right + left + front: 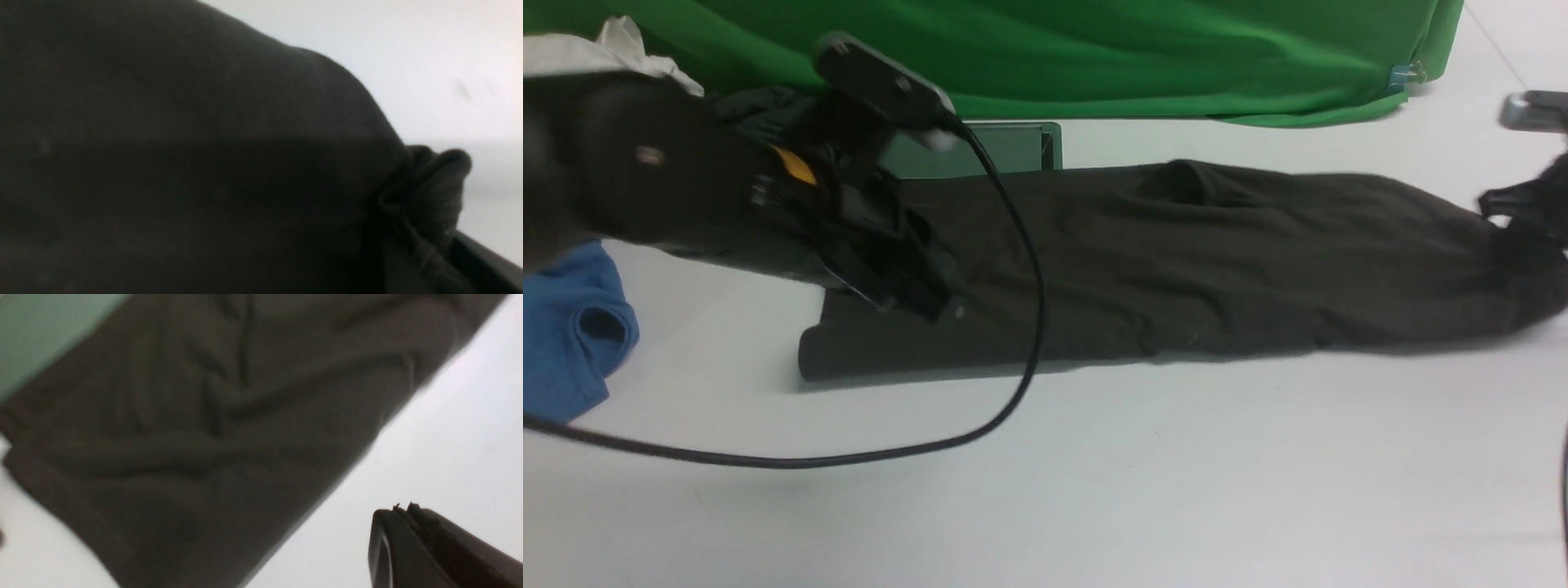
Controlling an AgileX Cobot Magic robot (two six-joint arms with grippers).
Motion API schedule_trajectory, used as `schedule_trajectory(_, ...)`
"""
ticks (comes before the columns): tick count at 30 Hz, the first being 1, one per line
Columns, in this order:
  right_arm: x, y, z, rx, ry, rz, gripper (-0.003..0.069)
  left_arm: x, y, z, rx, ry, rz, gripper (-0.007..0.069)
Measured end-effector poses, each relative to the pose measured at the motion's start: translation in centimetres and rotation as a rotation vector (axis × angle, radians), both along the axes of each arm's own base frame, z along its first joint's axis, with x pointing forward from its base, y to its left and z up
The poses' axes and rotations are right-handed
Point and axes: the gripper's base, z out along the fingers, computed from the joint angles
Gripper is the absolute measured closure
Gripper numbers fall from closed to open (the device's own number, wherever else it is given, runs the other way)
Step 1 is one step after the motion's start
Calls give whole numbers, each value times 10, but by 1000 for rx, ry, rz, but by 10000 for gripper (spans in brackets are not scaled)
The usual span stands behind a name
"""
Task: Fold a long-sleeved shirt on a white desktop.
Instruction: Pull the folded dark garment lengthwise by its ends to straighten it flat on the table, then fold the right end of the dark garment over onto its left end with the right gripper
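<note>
A dark brown-black shirt (1217, 261) lies on a white tabletop (1094, 490), folded into one long band that runs from left of centre out to the right edge of the front view. Its surface is creased, and no print shows.

The left gripper (931, 302) hangs over the shirt's left end. In the left wrist view its fingertips (402, 508) are pressed together with nothing between them, above bare tabletop just beside the shirt's edge.

The right gripper (1523, 214) is at the shirt's far right end, partly cut off by the picture's edge. In the right wrist view a small bunched knot of dark cloth (433, 196) is gathered against the gripper's jaw, so it is nipped closed on the shirt.

A blue garment (572, 327) lies at the far left, apart from the shirt. A black cable (768, 463) loops across the tabletop in front. A grey-green flat panel (1013, 147) lies behind the shirt, before a green backdrop (1094, 57).
</note>
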Motion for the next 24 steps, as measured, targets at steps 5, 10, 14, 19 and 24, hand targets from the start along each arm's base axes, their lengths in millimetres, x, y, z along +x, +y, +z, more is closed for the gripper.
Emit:
schedule_trajectory(5,-46,-24,48,-25,-10,-65,567,-26,8,27,-55,-70,1,608)
schedule_trajectory(10,-81,-31,78,-51,-36,-125,567,-55,19,26,-80,-84,5,608)
schedule_trajectory(14,-89,-24,96,-38,-63,-135,567,-70,25,15,-88,-84,15,608)
schedule_trajectory(19,-98,-13,123,-43,-135,-133,567,-83,31,23,-134,-184,36,608)
schedule_trajectory(24,-105,18,153,-35,-222,-69,567,-95,36,36,-159,-258,35,608)
